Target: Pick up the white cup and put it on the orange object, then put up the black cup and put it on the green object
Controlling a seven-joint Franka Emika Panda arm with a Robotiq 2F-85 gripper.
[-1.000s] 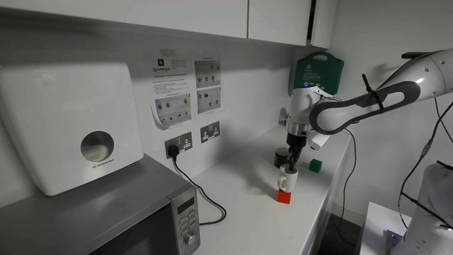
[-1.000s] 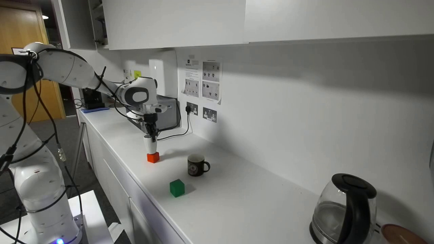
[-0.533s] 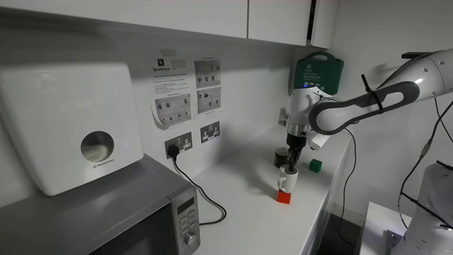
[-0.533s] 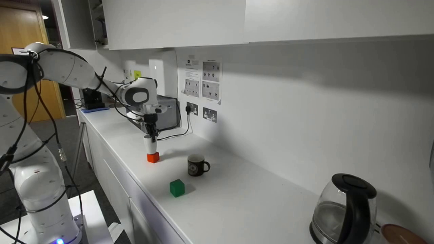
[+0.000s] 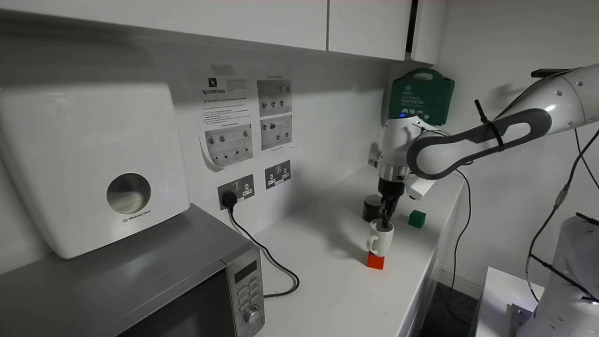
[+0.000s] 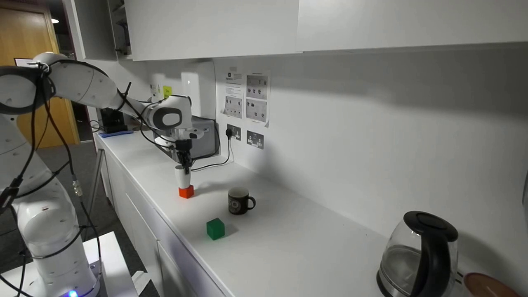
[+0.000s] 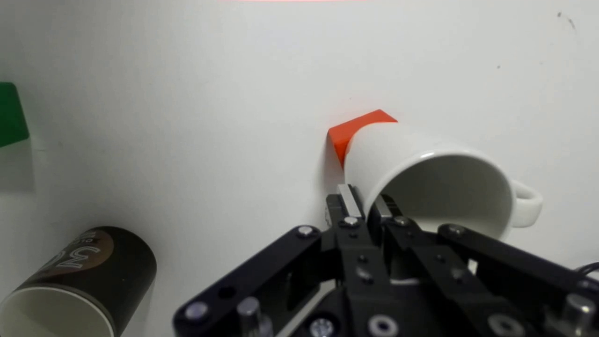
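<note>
Wrist view and both exterior views account for all four task items at the counter (image 6: 305, 251); the first transfer is judged nearly complete, the second not begun. The gripper (image 7: 366, 204) holds the wall of the white cup (image 5: 381, 240) in narrow jaws, one finger inside the rim, one outside. The black cup (image 6: 236, 203) stands upright on the counter, unheld and apart from the gripper. Of the smaller items, the orange block (image 5: 375, 261) lies beneath the white cup, whose base appears to touch it; whether the block bears the full weight cannot be told. The green block (image 6: 215, 229) sits near the black cup, with nothing on top. Judged outstanding: release the white cup and lift clear without tipping it, then grasp the black cup and set it on the green block.
</note>
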